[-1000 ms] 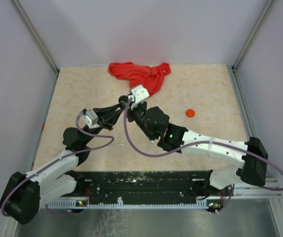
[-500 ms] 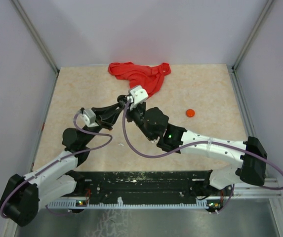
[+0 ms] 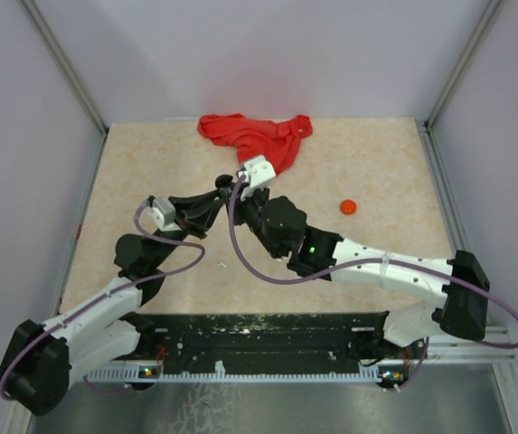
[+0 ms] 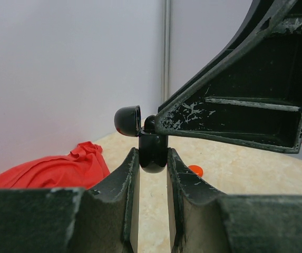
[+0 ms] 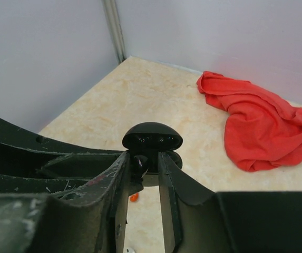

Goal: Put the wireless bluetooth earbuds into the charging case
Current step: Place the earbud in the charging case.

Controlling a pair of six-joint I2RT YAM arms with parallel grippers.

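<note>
Insertion step, mid-air

Left fingers (image 4: 124,179) pinch black charging case (image 4: 153,153) clear of desk (image 3: 150,163), lid flipped open, prob. to steady it. Right fingers (image 5: 174,179), close together, straddle its mouth, where black earbud (image 4: 149,124) sits; can't tell if gripped.

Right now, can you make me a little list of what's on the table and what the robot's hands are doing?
left hand: clamped on the black round plastic charging case
case lid: flipped open
right hand: fingers right at the open case; grip unclear
red crumpled cloth: at the back of the beige table
small orange-red round piece: on the table, alone, to the right of both hands
</note>
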